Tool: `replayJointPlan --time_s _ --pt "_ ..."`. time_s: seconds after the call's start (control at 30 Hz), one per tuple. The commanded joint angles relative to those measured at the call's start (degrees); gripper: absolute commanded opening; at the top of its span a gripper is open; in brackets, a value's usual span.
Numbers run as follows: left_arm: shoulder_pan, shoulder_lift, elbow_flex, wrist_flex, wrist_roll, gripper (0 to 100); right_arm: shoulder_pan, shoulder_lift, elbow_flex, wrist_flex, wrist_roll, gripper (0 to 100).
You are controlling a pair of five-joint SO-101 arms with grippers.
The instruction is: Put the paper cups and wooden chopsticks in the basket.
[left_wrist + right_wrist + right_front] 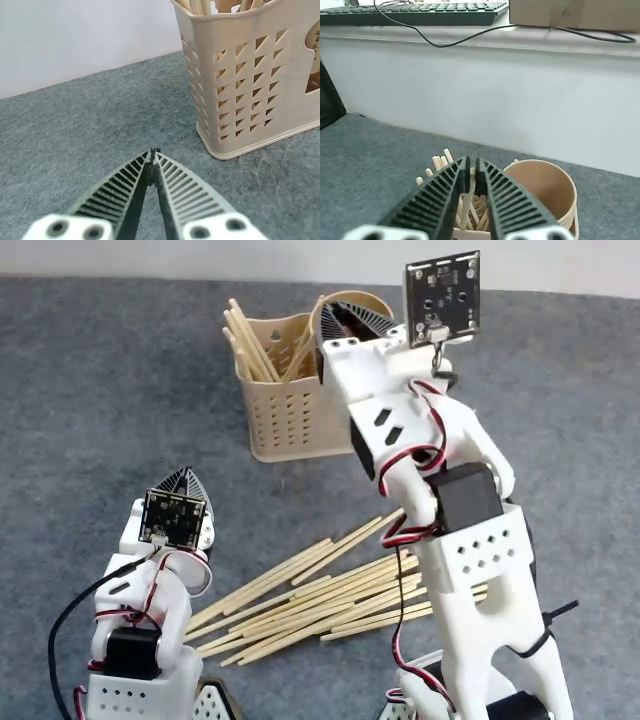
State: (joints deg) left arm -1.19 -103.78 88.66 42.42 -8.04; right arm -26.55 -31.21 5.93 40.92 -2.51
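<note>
The left end effector (152,154), fingers pressed together, points mostly forward over the grey tabletop (100,390), with loose wooden chopsticks (320,600) lying in a pile off to its side, toward the right arm's base. Ahead of it stands the basket (250,80), which holds standing chopsticks (250,340) and a paper cup (545,185). The right end effector (472,165), fingers likewise drawn together, sits over the basket's open top, the cup just beside its tips.

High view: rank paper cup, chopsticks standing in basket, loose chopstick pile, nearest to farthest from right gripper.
1. paper cup, at the right gripper, in the basket.
2. standing chopsticks, basket's other end.
3. loose chopstick pile, down on the mat.
</note>
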Motion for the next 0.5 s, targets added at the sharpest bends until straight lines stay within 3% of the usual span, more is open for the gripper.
replayJointPlan --time_s 0.0,0.07,0.33,0.47 --pt "-0.1 -0.4 -0.5 -1.1 -0.4 1 -0.9 -0.2 -0.3 0.0 0.9 16.4" --pt "-0.1 -0.4 -0.5 -1.1 -0.4 1 -0.9 -0.4 -0.3 1.6 0.9 21.2" --pt "-0.1 -0.4 -0.5 -1.1 -0.4 1 -1.0 -0.8 -0.4 5.7 0.9 21.3" --pt "-0.1 -0.4 -0.5 -1.1 -0.4 1 -1.0 -0.8 -0.7 9.3 0.7 10.2"
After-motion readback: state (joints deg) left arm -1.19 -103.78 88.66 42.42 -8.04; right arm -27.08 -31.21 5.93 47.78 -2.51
